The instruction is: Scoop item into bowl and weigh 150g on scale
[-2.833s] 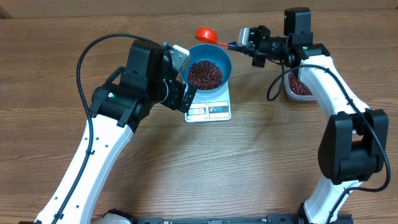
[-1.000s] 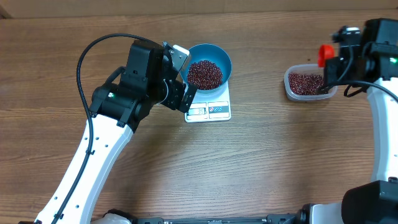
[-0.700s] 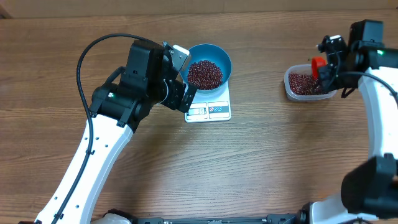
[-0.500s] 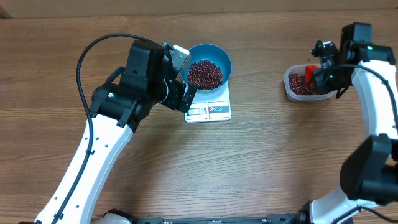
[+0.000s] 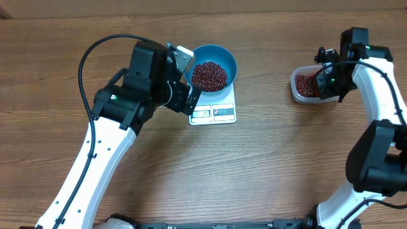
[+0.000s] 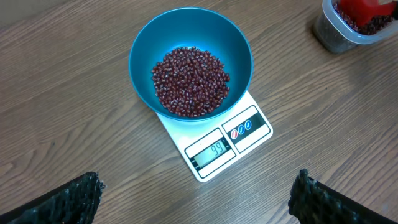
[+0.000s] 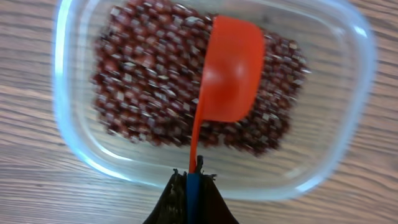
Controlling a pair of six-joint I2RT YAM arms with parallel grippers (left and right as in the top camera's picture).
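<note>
The blue bowl (image 5: 229,56) stands on the white scale (image 5: 220,114) and holds a heap of the item, dark red-brown beans (image 5: 209,75). In the left wrist view the bowl (image 6: 237,43), its beans (image 6: 189,81) and the scale (image 6: 250,132) lie ahead of my left gripper (image 6: 196,205), which is open and empty, just left of the scale. My right gripper (image 7: 191,185) is shut on the handle of a red scoop (image 7: 230,68). The scoop's cup is down among the beans (image 7: 149,81) in a clear plastic tub (image 7: 351,124).
The clear tub (image 5: 297,94) sits at the table's right side, under my right gripper (image 5: 327,79). It also shows at the top right of the left wrist view as the tub (image 6: 333,38). Bare wooden table surrounds the scale and the tub.
My right arm has swung in over the tub and lowered the red scoop into its beans. The left arm, bowl and scale have not moved.
</note>
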